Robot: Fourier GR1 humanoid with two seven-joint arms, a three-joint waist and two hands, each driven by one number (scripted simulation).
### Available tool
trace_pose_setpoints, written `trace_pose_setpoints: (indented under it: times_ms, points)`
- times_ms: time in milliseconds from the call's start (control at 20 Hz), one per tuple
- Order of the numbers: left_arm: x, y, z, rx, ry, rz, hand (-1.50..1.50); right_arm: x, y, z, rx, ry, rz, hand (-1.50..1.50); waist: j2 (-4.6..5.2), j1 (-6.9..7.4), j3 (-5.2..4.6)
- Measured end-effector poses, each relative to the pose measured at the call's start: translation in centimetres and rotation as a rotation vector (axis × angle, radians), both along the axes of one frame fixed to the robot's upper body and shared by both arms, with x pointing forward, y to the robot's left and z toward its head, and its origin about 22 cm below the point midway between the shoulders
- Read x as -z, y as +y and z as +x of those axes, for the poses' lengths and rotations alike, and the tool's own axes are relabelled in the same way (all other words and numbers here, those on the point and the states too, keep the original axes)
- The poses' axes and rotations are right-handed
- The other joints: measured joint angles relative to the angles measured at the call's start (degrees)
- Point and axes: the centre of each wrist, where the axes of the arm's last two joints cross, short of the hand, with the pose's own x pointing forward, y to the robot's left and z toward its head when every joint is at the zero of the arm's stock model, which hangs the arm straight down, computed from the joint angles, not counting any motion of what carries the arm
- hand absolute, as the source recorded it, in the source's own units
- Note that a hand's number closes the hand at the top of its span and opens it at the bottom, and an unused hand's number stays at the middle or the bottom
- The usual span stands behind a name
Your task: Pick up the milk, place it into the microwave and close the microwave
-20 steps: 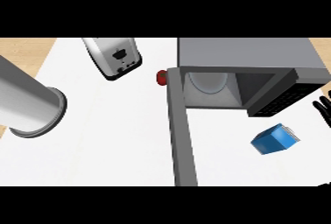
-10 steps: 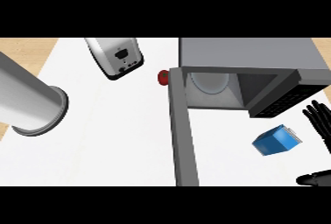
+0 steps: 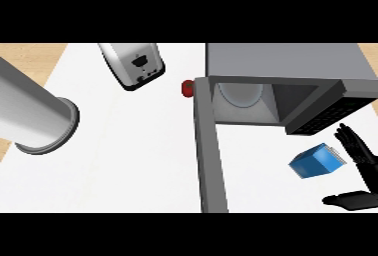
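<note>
The milk is a small blue carton with a white top, standing upright on the white counter in front of the microwave. The grey microwave stands at the back right, its door swung wide open toward me, showing the pale glass plate inside. My right hand is open just right of the carton, fingers straight and pointing up, thumb spread out below the carton. A small gap separates fingers and carton. My left hand is out of sight; a large grey cylinder shows at the left.
A silver toaster sits at the back, left of the microwave. A small red object lies by the door's hinge. The white counter spreads between the grey cylinder and door.
My right hand has come in from the right edge toward the milk, with the thumb now showing below the carton. The carton, door and grey cylinder have stayed put.
</note>
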Motion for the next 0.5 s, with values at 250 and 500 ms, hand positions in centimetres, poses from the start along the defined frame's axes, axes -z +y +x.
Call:
trace_pose_setpoints:
  times_ms: [250, 500]
  points:
    - [-0.2, 0.4, 0.1, 0.008, 0.002, 0.003, -1.50, 2.3, 0.4, 0.5, -0.003, 0.014, -0.043, -1.50, 0.16, 0.29, 0.07]
    - [-0.1, 0.6, -0.3, 0.015, -0.005, -0.006, -1.50, 4.0, 0.7, 0.8, -0.001, 0.010, -0.041, -1.50, 0.03, 0.54, -0.06]
